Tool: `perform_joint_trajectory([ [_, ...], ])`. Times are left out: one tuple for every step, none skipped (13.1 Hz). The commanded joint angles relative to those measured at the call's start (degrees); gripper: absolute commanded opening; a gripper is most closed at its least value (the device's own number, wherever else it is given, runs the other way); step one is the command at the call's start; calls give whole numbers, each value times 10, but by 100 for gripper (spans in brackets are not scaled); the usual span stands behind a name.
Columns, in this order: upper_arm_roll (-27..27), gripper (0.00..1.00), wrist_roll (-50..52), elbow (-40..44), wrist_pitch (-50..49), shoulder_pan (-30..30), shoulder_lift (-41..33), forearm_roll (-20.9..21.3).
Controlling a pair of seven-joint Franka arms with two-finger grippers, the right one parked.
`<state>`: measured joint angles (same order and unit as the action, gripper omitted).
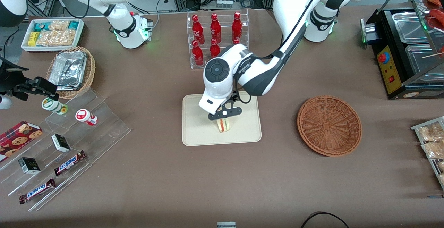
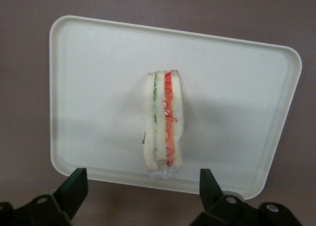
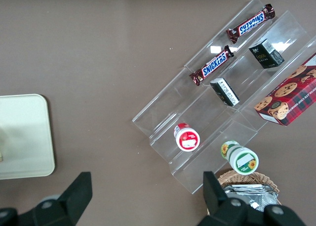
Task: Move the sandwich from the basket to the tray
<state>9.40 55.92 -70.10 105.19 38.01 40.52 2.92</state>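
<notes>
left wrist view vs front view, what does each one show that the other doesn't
Only the left wrist view shows the gap between the open fingers and the sandwich, and its green and red filling layers up close.

Only the front view shows the basket, nothing lying in it, beside the tray toward the working arm's end, the red bottles farther from the camera, and the arm reaching over the tray.

Both show the sandwich resting on the tray and the gripper above it.
</notes>
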Motion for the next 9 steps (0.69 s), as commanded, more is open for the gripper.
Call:
perform_joint_trajectory([
  [-36, 100, -93, -10, -48, 1, -39, 0],
  [-61, 100, -125, -13, -63, 1, -53, -6],
  [-79, 100, -131, -15, -78, 1, -62, -21],
  [-97, 100, -139, -24, -93, 1, -76, -26],
  [-111, 100, -170, -48, -92, 0, -99, -30],
  [-138, 100, -217, -76, -90, 0, -126, -47],
  [-177, 100, -262, -103, -91, 2, -148, -59],
  [-197, 100, -310, -136, -89, 1, -173, -62],
  [-211, 100, -352, -166, -76, 0, -197, -64],
])
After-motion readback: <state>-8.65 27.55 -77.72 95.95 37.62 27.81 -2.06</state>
